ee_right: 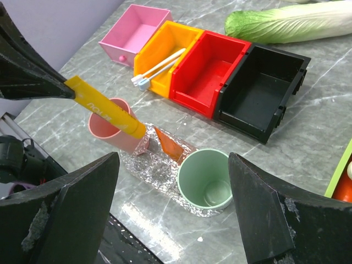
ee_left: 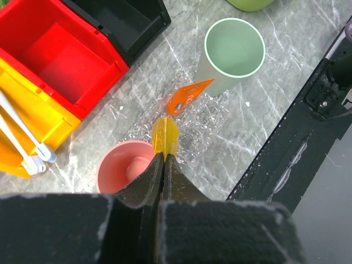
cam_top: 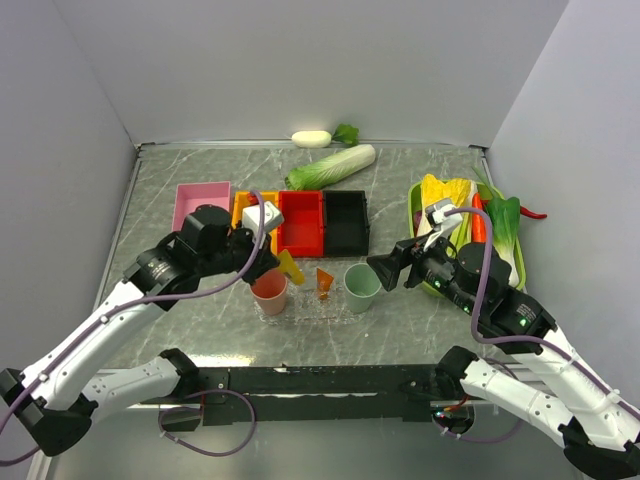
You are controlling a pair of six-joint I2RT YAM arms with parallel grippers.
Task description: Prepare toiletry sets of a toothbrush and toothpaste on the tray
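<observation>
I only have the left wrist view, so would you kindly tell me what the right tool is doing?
Observer: The right tool is open and holds nothing; it hovers just right of the green cup.
Operator: Thank you. What stands left of the yellow bin?
Observer: A pink bin ends the row there.
Operator: How does my yellow toothpaste tube hang?
Observer: It slopes down from the left tool, its low end by the pink cup at the tray edge; contact I cannot tell.
</observation>
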